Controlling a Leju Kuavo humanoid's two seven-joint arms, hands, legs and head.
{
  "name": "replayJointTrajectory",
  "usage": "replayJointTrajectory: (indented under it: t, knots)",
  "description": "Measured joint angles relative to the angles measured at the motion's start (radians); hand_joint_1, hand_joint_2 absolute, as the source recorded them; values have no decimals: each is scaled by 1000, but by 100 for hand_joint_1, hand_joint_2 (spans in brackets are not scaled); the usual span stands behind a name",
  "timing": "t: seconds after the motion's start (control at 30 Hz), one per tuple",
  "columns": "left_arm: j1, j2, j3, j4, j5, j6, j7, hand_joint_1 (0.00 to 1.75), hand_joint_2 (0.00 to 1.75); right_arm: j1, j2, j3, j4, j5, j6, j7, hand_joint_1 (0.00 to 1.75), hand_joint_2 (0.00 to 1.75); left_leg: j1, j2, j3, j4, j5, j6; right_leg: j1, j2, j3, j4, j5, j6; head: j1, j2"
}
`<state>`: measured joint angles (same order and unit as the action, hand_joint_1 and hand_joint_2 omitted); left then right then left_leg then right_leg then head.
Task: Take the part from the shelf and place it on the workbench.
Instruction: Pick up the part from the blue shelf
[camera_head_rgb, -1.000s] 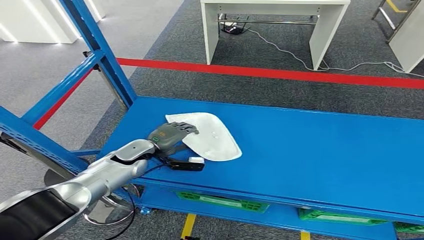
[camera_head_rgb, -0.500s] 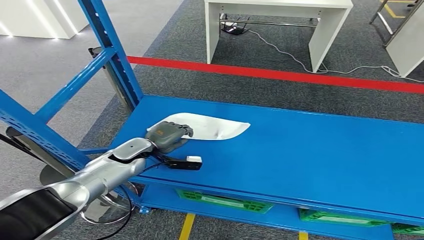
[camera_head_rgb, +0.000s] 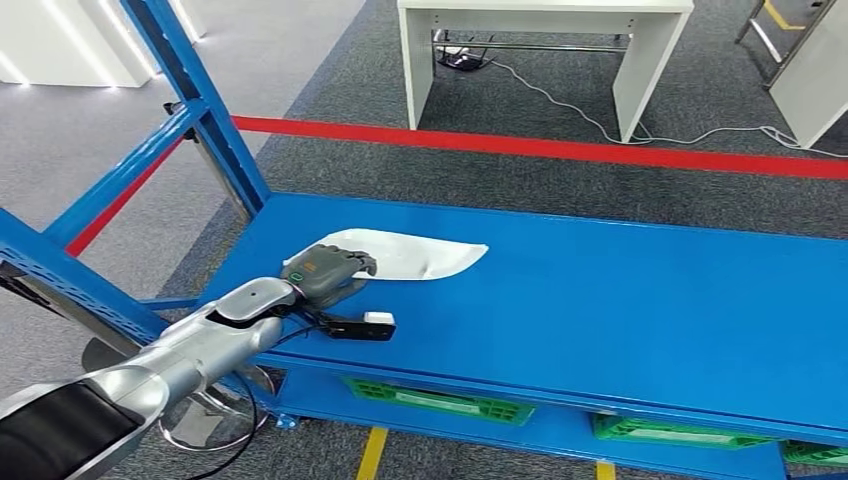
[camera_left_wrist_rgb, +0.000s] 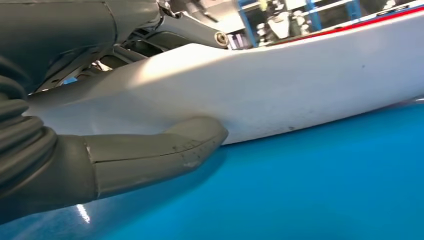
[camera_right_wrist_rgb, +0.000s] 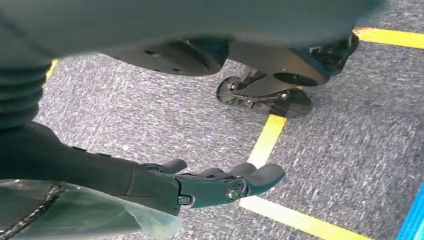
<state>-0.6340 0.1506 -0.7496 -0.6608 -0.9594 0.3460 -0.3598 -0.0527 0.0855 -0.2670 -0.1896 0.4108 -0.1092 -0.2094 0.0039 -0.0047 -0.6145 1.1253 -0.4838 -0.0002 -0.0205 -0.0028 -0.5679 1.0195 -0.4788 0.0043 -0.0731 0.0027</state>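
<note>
Gripping the thin white curved plastic part (camera_head_rgb: 405, 254) at one end, the left hand (camera_head_rgb: 322, 272) is risking it pivoting loose; the right hand (camera_right_wrist_rgb: 210, 185) is hanging slack-fingered, holding nothing.

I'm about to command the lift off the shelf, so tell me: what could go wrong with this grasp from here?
The left hand holds the white part at one end only, so the long free end may sag or swing once lifted. In the left wrist view the thumb presses the part's smooth lower edge; it may slip. The blue upright stands close on the robot's left, so a turn that way could clip it.
</note>
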Motion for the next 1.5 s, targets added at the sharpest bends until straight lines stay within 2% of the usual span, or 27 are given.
replayJointTrajectory:
  t: [0.07, 0.2, 0.27, 0.33, 0.37, 0.4, 0.43, 0.5, 0.57, 0.67, 0.73, 0.77, 0.83, 0.87, 0.9, 0.93, 1.0, 1.03, 1.07, 1.17, 1.23, 1.27, 1.33, 1.37, 1.4, 1.43, 1.5]
  knots:
    - [0, 0, 1, -6, 0, -2, -1, 175, 175, -1, 0, 0, 0, 5, 1, -4, 0, 175, -5, 0, 37, -87, 23, 8, 1, 1, -3, 0, 0, 8, 1, 0]
    - [-1, -1, 1, -17, 0, -6, -2, 175, 175, -1, 0, 0, 0, 11, 2, -8, 0, 175, -5, 2, 45, -114, 29, 24, -1, 2, -10, 3, -5, 32, 2, 0]
    - [-3, -2, 1, -20, 4, -19, -6, 175, 175, -1, 0, 0, 0, 11, 2, -8, 0, 175, 0, 4, 48, -124, 36, 34, 0, 2, -47, 78, -51, 39, 6, 0]
    - [-6, -2, 1, -21, 16, -44, -18, 175, 175, 0, 0, 0, 0, 12, 2, -8, 0, 175, 0, 4, 45, -124, 37, 37, 0, 2, -109, 207, -109, 43, 8, 0]
    - [-9, -2, 1, -22, 23, -59, -25, 175, 175, 2, 0, 0, 0, 13, 3, -8, 0, 175, -1, 4, 45, -124, 37, 37, 0, 1, -130, 251, -120, 45, 8, 0]
    - [-13, -1, 1, -23, 31, -75, -31, 175, 175, 3, 0, -1, 0, 14, 4, -8, 0, 175, -1, 4, 45, -124, 37, 37, 0, 1, -134, 260, -111, 47, 8, 0]
    - [-17, 1, 1, -26, 36, -88, -35, 175, 175, 3, 0, -2, 0, 15, 4, -8, 0, 175, 0, 4, 46, -123, 36, 36, -1, 1, -120, 230, -86, 48, 8, 0]
    - [-23, 5, 2, -35, 46, -105, -37, 175, 175, 1, 0, -4, 0, 15, 5, -8, 0, 175, -1, 3, 46, -119, 33, 31, -2, 1, -56, 102, -23, 47, 8, 0]
    - [-24, 12, 5, -47, 53, -102, -31, 175, 175, 0, 0, -8, 0, 15, 5, -9, 0, 175, -4, 2, 41, -110, 29, 21, -2, 2, -8, 11, -1, 39, 7, 0]
    - [-16, 17, 15, -68, 59, -75, -8, 175, 175, 1, 0, -15, 0, 17, 4, -9, 0, 175, -5, 1, 35, -105, 29, 7, 0, 2, -1, -3, -4, 20, 6, 0]
    - [-6, 17, 26, -89, 77, -57, 2, 175, 175, 0, 0, -22, 0, 23, 3, -9, 0, 175, -3, 1, 20, -71, 3, -3, -3, 2, -1, -5, -1, 8, 3, 0]
    - [1, 16, 34, -104, 90, -41, 3, 175, 175, -1, 0, -25, 0, 26, 2, -9, 0, 175, -1, 2, 1, -28, -23, -8, -4, 2, -1, -5, 0, 4, 1, 0]
    - [23, 11, 54, -143, 113, -2, 3, 175, 175, -1, 1, -31, 0, 32, 2, -10, 0, 175, 1, 2, -57, 101, -83, -15, -3, 2, -2, -5, -1, -2, 0, 0]
    - [37, 8, 65, -165, 121, 17, 3, 175, 175, -1, 1, -34, 0, 34, 2, -9, 0, 175, 2, 2, -81, 152, -98, -16, -3, 3, -2, -5, -2, -3, 0, 0]
    - [50, 6, 76, -186, 126, 30, 4, 175, 175, 0, 1, -37, 0, 35, 2, -9, 0, 175, 3, 2, -92, 172, -95, -16, -3, 4, -1, -5, -3, -3, -1, 0]
    - [59, 4, 86, -206, 130, 39, 5, 175, 175, 0, 1, -40, 0, 37, 2, -9, 0, 175, 3, 2, -87, 155, -71, -14, -2, 5, 0, -5, -3, -3, -1, 0]
    - [73, -1, 108, -245, 146, 57, 6, 175, 175, 0, 2, -44, 0, 40, 1, -9, 0, 175, 3, 2, -40, 38, 4, -7, -2, 8, 4, -4, -7, 0, -1, 0]
    - [81, -6, 123, -269, 163, 71, 5, 175, 175, -1, 3, -46, 0, 43, 1, -9, 0, 175, 1, 2, -16, -20, 30, -2, 0, 9, 5, -4, -9, 3, 0, 0]
    - [91, -12, 141, -297, 188, 84, 3, 175, 175, -1, 4, -50, 0, 45, 0, -9, 0, 175, -1, 2, 0, -62, 41, 2, 1, 9, 3, -3, -10, 8, 0, 0]
    - [125, -38, 208, -402, 259, 100, -1, 175, 175, -1, 6, -61, 0, 52, -2, -8, 0, 175, -3, 1, 7, -93, 33, 14, 3, 9, -6, -5, -9, 25, 0, 0]
    - [138, -52, 241, -455, 272, 100, -1, 175, 175, -1, 7, -67, 0, 54, -3, -8, 0, 175, 0, 0, 10, -100, 36, 25, 3, 7, -19, 15, -27, 34, 2, 0]
    - [141, -58, 253, -475, 274, 100, -1, 175, 175, -1, 7, -70, 0, 54, -4, -8, 0, 175, 2, 1, 12, -104, 37, 30, 3, 7, -39, 54, -50, 36, 3, 0]
    - [148, -67, 268, -502, 281, 102, -3, 175, 175, -2, 7, -74, 0, 55, -5, -8, 0, 175, 0, 1, 13, -105, 36, 38, 3, 7, -104, 184, -107, 39, 4, 0]
    - [156, -71, 275, -512, 288, 106, -8, 175, 175, -1, 7, -76, 0, 57, -5, -8, 0, 175, -1, 1, 13, -105, 35, 40, 3, 7, -135, 242, -124, 40, 4, 0]
    - [165, -76, 283, -522, 299, 114, -13, 175, 175, -1, 7, -77, 0, 59, -5, -8, 0, 175, -3, 1, 14, -105, 34, 41, 3, 7, -154, 272, -124, 40, 4, 0]
    - [174, -84, 293, -534, 313, 123, -19, 175, 175, 0, 7, -79, 0, 62, -5, -8, 0, 175, -5, 1, 15, -104, 33, 41, 3, 7, -154, 262, -104, 40, 4, 0]
    - [190, -102, 318, -566, 355, 140, -26, 175, 175, 0, 7, -83, 0, 67, -6, -8, 0, 175, -6, -1, 20, -104, 30, 41, 3, 6, -103, 146, -31, 34, 4, 0]
